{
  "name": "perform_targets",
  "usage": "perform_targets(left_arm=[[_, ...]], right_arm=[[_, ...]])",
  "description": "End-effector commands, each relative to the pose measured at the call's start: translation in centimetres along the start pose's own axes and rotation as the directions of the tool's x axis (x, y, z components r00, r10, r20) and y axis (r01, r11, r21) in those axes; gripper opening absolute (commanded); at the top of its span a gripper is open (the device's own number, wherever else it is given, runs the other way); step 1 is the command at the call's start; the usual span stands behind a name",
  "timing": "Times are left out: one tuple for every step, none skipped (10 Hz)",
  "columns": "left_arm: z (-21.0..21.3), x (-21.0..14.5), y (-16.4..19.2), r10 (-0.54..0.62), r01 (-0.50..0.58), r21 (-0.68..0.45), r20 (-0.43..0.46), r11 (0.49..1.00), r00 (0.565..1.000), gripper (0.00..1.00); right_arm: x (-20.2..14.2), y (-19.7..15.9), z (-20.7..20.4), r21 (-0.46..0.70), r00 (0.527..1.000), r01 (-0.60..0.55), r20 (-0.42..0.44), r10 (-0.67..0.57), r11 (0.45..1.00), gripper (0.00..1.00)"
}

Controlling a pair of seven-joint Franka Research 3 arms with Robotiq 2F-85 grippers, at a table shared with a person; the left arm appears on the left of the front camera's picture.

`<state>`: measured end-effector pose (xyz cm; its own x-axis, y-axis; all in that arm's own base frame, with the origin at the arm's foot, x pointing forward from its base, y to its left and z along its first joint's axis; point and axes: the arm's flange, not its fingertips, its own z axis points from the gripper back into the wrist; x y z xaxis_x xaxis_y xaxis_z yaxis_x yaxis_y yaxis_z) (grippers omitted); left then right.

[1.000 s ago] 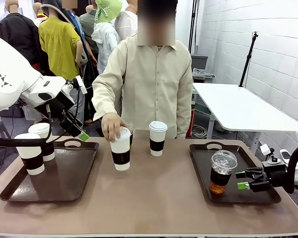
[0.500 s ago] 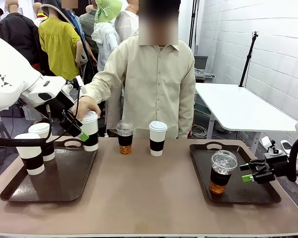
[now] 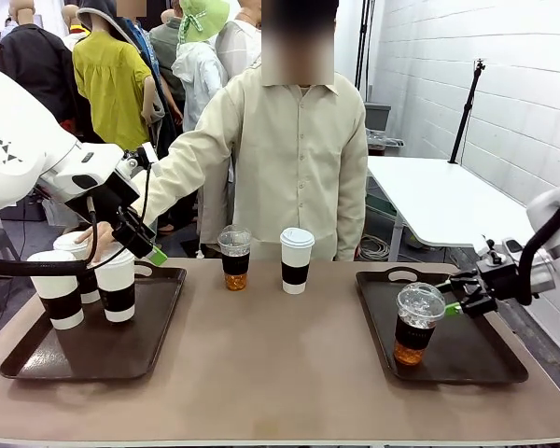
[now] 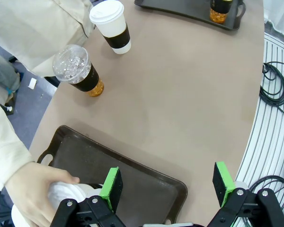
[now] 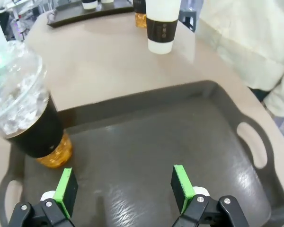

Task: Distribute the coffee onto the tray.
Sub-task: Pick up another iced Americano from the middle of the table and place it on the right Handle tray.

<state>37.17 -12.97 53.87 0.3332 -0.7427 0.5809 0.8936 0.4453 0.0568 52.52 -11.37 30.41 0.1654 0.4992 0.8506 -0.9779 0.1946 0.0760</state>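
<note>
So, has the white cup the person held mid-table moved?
Yes: the cup went left, from by the dome cup onto the left tray.

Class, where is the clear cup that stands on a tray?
Front view: the clear cup stands left of centre on the right tray, beside the open right gripper.

Pretty plain room: white-painted block wall [image 3: 504, 56] on the right, a white side table [image 3: 448, 201] by it, a black stand [image 3: 467, 107], and the brown table [image 3: 289, 364] up front.

front: across table [image 3: 289, 373] at person [image 3: 294, 168] | wrists: close, downward | shared: middle white cup [image 3: 296, 260]
</note>
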Motion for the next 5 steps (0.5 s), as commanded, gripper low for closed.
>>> perform_targets(left_arm=[[0.1, 0.0, 0.1, 0.000, 0.000, -0.013, 0.007, 1.000, 1.000, 1.00], [0.1, 0.0, 0.1, 0.000, 0.000, -0.013, 0.007, 1.000, 1.000, 1.00], [0.1, 0.0, 0.1, 0.000, 0.000, -0.013, 0.007, 1.000, 1.000, 1.00], [0.1, 0.0, 0.1, 0.000, 0.000, -0.013, 0.007, 1.000, 1.000, 1.00], [0.1, 0.0, 0.1, 0.000, 0.000, -0.013, 0.007, 1.000, 1.000, 1.00]], right_arm=[[0.4, -1.9, -1.4, 0.027, 0.997, -0.061, 0.040, 0.060, 0.998, 1.00], [1.0, -2.7, -2.2, 0.038, 0.993, -0.091, 0.073, 0.088, 0.995, 1.00], [1.8, -3.2, -3.5, 0.033, 0.989, -0.107, 0.109, 0.103, 0.994, 1.00], [2.3, -3.9, -4.8, 0.031, 0.985, -0.094, 0.145, 0.088, 0.995, 1.00], [2.8, -4.4, -5.8, 0.035, 0.982, -0.082, 0.174, 0.075, 0.996, 1.00]])
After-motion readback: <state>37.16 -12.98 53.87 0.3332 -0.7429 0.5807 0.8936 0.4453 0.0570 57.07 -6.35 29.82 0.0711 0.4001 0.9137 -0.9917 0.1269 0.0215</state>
